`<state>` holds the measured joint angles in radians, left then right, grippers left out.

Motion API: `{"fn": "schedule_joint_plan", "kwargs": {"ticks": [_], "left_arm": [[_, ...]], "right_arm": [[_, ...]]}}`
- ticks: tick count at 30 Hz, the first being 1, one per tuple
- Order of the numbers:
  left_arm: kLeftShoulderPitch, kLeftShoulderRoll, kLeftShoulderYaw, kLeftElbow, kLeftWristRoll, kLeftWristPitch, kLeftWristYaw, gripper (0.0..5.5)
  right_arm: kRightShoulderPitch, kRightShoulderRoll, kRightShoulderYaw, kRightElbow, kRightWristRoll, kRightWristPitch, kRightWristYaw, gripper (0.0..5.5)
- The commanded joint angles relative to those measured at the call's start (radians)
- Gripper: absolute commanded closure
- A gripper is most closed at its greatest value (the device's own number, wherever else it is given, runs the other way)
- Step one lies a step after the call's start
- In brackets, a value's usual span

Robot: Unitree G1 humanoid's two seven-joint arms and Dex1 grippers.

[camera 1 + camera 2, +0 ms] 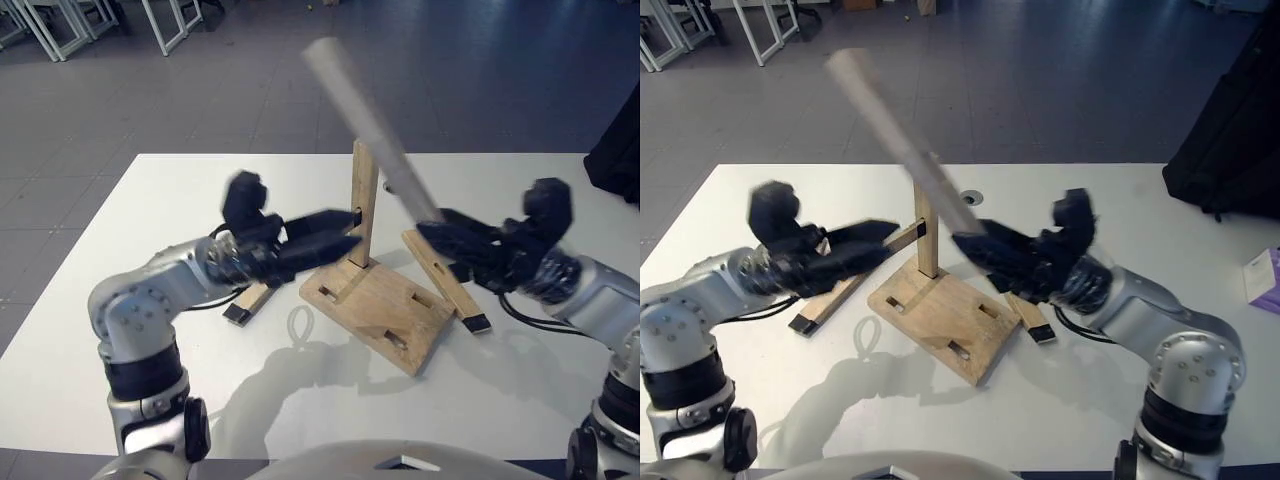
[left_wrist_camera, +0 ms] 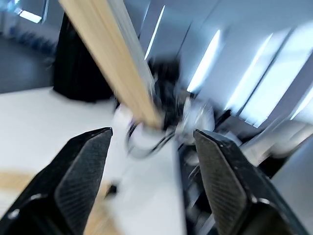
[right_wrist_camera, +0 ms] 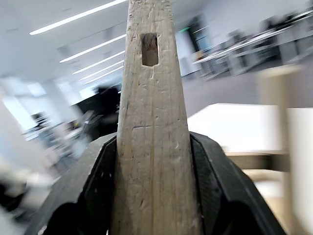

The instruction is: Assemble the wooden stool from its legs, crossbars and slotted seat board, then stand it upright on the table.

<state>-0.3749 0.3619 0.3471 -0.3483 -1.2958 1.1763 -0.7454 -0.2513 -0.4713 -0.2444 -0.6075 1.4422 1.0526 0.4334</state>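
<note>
Jaws: right gripper [image 1: 430,232] clenched on loose leg [image 1: 365,115], raised, likely for slotting; left gripper [image 1: 352,228] released beside upright leg [image 1: 364,200] in seat board [image 1: 385,305], frame centre.

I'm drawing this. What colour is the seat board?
The seat board is light tan wood, clearest in the left eye view.

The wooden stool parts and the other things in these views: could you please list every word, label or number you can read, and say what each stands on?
No text can be read in any view.
Seat board, upright leg and held leg in the right gripper: bare wood, no marks or labels.
Purple-and-white item at the right edge of the right eye view: any print on it is too small to tell.
</note>
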Motion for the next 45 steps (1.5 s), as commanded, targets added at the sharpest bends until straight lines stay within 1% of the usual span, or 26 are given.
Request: {"fn": "schedule_joint_plan", "kwargs": {"ticks": [1,4,6,11,13,17,18,19,23,24,26,27,29,32,34,35,36,38,40,42,45], "left_arm": [[-0.029,0.011,-0.019,0.046,-0.11,0.021,0.1,2.42],[-0.024,0.027,-0.039,0.041,-0.17,0.01,0.143,2.42],[-0.024,0.043,-0.042,0.046,-0.247,0.008,0.15,2.42],[-0.034,0.098,-0.056,0.074,-0.397,-0.004,0.154,3.17],[-0.025,0.126,-0.066,0.066,-0.42,0.001,0.134,3.2],[-0.009,0.168,-0.083,0.05,-0.41,-0.002,0.089,3.2],[-0.007,0.174,-0.086,0.05,-0.399,-0.01,0.081,3.2],[-0.007,0.178,-0.085,0.058,-0.385,-0.02,0.078,3.22],[0.034,0.195,-0.043,0.089,-0.278,-0.098,0.047,3.35],[0.074,0.207,-0.025,0.069,-0.265,-0.107,0.038,3.47],[0.15,0.228,0.002,0.024,-0.243,-0.12,0.021,3.46],[0.197,0.239,0.019,-0.006,-0.223,-0.13,0.015,3.46],[0.275,0.262,0.022,-0.064,-0.135,-0.172,-0.011,3.46],[0.347,0.297,-0.08,-0.1,0.138,-0.288,-0.023,3.46],[0.381,0.267,-0.146,-0.089,0.309,-0.394,0.01,3.46],[0.397,0.246,-0.186,-0.077,0.403,-0.459,0.031,3.46],[0.412,0.213,-0.212,-0.06,0.469,-0.509,0.06,3.46],[0.439,0.152,-0.24,-0.048,0.534,-0.572,0.1,3.46],[0.463,0.123,-0.255,-0.044,0.57,-0.615,0.103,3.46],[0.478,0.136,-0.282,-0.028,0.629,-0.656,0.081,3.46],[0.476,0.159,-0.281,-0.001,0.657,-0.684,0.044,3.46]], "right_arm": [[-0.042,-0.022,0.069,-0.001,0.038,-0.01,-0.014,3.48],[-0.05,-0.038,0.1,0.001,0.041,-0.027,-0.015,3.48],[-0.041,-0.039,0.13,0.0,0.021,-0.032,-0.008,3.48],[-0.027,-0.05,0.19,-0.002,-0.01,-0.041,0.016,3.48],[-0.03,-0.056,0.199,0.001,-0.007,-0.052,0.016,3.48],[-0.048,-0.062,0.182,0.026,0.01,-0.077,-0.009,3.48],[-0.055,-0.063,0.174,0.037,0.029,-0.08,-0.013,3.1],[-0.061,-0.064,0.164,0.045,0.053,-0.085,-0.023,2.99],[-0.054,-0.107,0.087,0.066,0.133,-0.113,-0.066,2.22],[-0.032,-0.134,0.058,0.069,0.113,-0.118,-0.054,2.0],[0.015,-0.181,0.014,0.078,0.067,-0.122,-0.037,1.54],[0.044,-0.203,0.013,0.085,-0.002,-0.133,-0.029,1.52],[0.089,-0.221,0.044,0.089,-0.144,-0.163,-0.03,1.51],[0.154,-0.225,0.174,0.071,-0.392,-0.219,-0.034,1.51],[0.191,-0.237,0.287,0.085,-0.552,-0.261,-0.004,1.51],[0.207,-0.255,0.367,0.103,-0.657,-0.289,0.009,1.51],[0.223,-0.261,0.429,0.125,-0.743,-0.316,0.018,1.51],[0.253,-0.273,0.516,0.16,-0.871,-0.358,0.039,1.51],[0.288,-0.279,0.568,0.176,-0.952,-0.389,0.062,1.51],[0.312,-0.273,0.587,0.19,-0.999,-0.408,0.084,1.51],[0.328,-0.271,0.598,0.216,-1.052,-0.432,0.105,1.51]]}}
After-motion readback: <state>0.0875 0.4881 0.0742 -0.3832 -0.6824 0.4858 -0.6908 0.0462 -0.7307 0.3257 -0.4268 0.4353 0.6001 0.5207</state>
